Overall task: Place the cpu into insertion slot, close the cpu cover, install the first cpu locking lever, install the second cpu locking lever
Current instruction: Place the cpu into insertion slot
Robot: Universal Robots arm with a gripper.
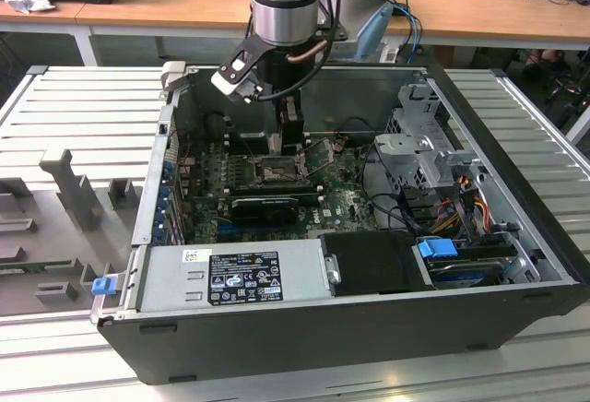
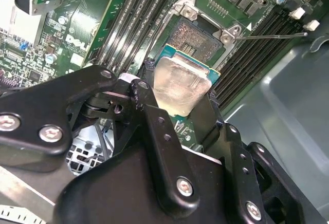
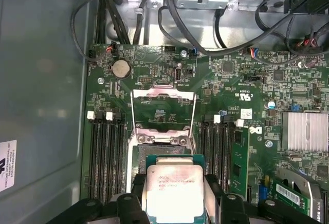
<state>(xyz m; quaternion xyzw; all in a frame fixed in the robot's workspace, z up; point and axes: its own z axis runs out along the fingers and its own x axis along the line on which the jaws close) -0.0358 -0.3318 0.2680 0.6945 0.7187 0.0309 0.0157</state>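
Step one is in hand: the gripper pinches the cpu by two opposite edges, hovering near the slot, not yet seated (the cover stands flipped open). Seating it likely calls for squaring the chip over the recess, level. The arm reaches straight down into the case.

Long wooden desks behind a ribbed grey metal worktable
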